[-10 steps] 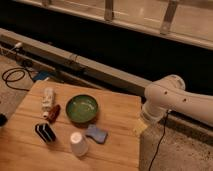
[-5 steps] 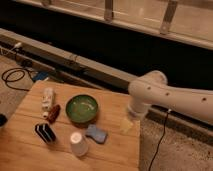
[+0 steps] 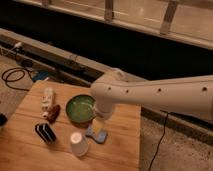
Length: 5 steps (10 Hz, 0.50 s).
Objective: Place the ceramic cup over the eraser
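The ceramic cup (image 3: 79,144), small, white and tapered, stands on the wooden table (image 3: 30,157) near the front middle. The eraser (image 3: 45,132), a black block with white stripes, lies to the cup's left, apart from it. My white arm reaches in from the right and bends down over the table. The gripper (image 3: 98,126) hangs at its end, right of the cup and high above the blue pad, near the green bowl's front rim.
A round green bowl (image 3: 80,108) sits behind the cup. A blue sponge-like pad (image 3: 98,135) lies right of the cup. A white bottle-like object (image 3: 48,98) and a dark red-brown cylinder (image 3: 53,113) lie at the left. Cables lie on the floor at far left.
My arm has swung left from beyond the table's right edge to over the table, and the gripper now hangs high above the bowl and blue pad. The objects have not moved.
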### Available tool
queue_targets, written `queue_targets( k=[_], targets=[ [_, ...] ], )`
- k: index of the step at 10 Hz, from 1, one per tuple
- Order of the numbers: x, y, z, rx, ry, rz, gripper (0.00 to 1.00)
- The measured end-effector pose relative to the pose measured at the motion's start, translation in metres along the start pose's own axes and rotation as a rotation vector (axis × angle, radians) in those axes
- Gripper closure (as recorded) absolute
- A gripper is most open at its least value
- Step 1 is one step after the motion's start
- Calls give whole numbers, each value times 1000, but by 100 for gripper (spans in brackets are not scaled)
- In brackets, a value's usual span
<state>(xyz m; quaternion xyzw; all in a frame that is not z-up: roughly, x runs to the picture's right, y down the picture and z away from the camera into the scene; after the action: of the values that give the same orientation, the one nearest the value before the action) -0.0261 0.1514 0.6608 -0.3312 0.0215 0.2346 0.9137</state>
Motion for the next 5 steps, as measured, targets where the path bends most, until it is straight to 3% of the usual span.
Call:
queue_targets(
  k=[5],
  targets=[
    [4, -3, 0, 1, -3, -1, 20]
  ],
)
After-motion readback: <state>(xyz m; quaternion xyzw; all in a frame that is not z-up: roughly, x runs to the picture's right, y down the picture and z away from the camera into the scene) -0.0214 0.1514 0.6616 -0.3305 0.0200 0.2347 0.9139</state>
